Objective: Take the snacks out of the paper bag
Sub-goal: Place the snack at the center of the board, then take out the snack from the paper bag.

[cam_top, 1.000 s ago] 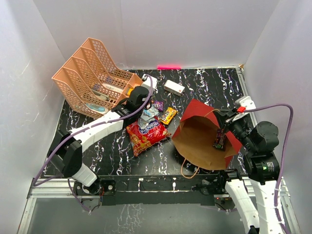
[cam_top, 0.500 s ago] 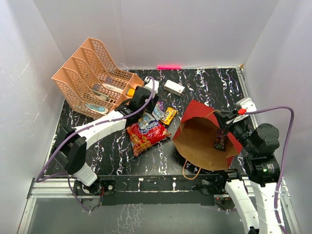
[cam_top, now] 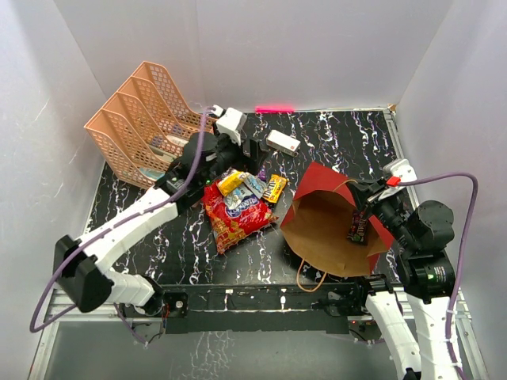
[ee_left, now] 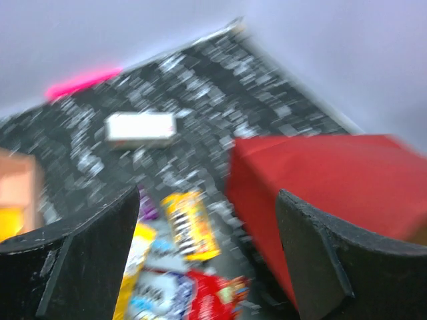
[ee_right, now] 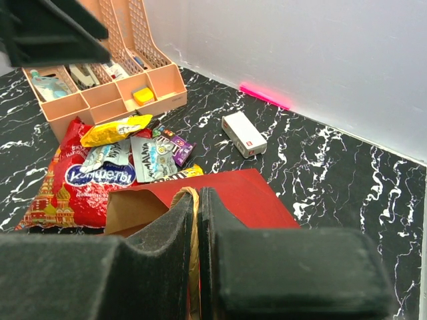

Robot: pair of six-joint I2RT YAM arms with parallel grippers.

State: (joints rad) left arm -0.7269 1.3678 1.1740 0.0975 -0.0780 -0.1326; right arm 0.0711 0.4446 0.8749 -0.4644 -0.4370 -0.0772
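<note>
The paper bag [cam_top: 329,229] lies on its side at the right, mouth toward the near edge, red outside and brown inside. My right gripper [ee_right: 198,197] is shut on its cord handle [ee_right: 193,220] at the rim [cam_top: 356,226]. The snacks lie in a pile left of the bag: the red chip bag [cam_top: 236,219], a yellow packet [cam_top: 230,182], a white-blue packet [cam_top: 250,188] and a purple packet [cam_top: 273,188]. The purple packet [ee_right: 177,145] shows in the right wrist view. My left gripper [cam_top: 247,157] hovers above the pile's far side, open and empty [ee_left: 207,260].
A peach mesh file rack [cam_top: 146,127] stands at the back left, close to my left arm. A small white box [cam_top: 283,142] lies behind the snacks. White walls close in the black marbled table [cam_top: 348,142] on three sides.
My left gripper opened, left the yellow packet on the pile, then rose and drew back toward the far wall. The right gripper and the bag have not moved.
</note>
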